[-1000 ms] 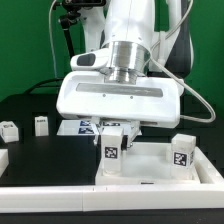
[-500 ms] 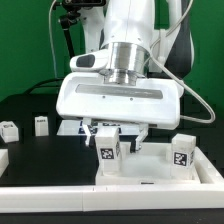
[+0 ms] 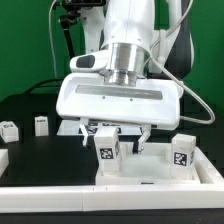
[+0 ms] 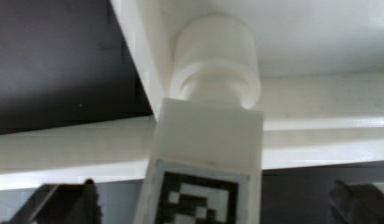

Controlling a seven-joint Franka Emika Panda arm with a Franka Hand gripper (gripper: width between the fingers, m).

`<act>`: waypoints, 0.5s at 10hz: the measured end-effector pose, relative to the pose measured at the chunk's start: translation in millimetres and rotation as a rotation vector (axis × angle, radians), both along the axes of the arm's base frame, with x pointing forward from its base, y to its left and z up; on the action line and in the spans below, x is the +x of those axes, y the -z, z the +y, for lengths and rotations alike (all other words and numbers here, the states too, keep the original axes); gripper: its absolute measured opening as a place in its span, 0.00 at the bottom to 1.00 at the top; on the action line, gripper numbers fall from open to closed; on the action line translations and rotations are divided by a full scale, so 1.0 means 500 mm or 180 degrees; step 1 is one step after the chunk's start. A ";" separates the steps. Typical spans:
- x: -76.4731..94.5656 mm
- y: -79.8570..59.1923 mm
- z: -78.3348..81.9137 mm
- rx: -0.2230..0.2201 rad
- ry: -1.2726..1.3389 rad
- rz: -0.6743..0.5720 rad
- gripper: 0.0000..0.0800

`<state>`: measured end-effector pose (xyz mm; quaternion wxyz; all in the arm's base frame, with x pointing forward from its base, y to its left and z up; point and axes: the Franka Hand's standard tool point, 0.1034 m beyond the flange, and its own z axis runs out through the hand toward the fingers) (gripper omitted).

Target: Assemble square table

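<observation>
Large white plastic square slab [image 3: 150,170] was seen flat on black table [image 3: 30,105], small white tagged leg [image 3: 109,153] was stood upright on it, two-finger gripper [image 3: 114,140] was held open, fingers [image 3: 88,134] either side of leg, apart.

Count was in: four tagged legs on the bench, namely leg one [image 3: 108,152], leg two [image 3: 182,152], leg three [image 3: 41,125] and leg four [image 3: 10,130]. One square slab [image 3: 150,172] was there, one marker board [image 3: 72,126], one pincer [image 3: 115,137].
</observation>
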<state>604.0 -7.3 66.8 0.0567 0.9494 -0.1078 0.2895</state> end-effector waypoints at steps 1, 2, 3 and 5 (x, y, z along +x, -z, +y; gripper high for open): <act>0.000 0.000 0.000 -0.0003 -0.0004 0.0002 0.81; -0.001 0.002 -0.002 0.0010 -0.0028 0.0111 0.81; 0.003 -0.018 -0.010 0.0142 -0.0010 0.0375 0.81; 0.012 -0.062 -0.016 0.0384 -0.0028 0.0665 0.81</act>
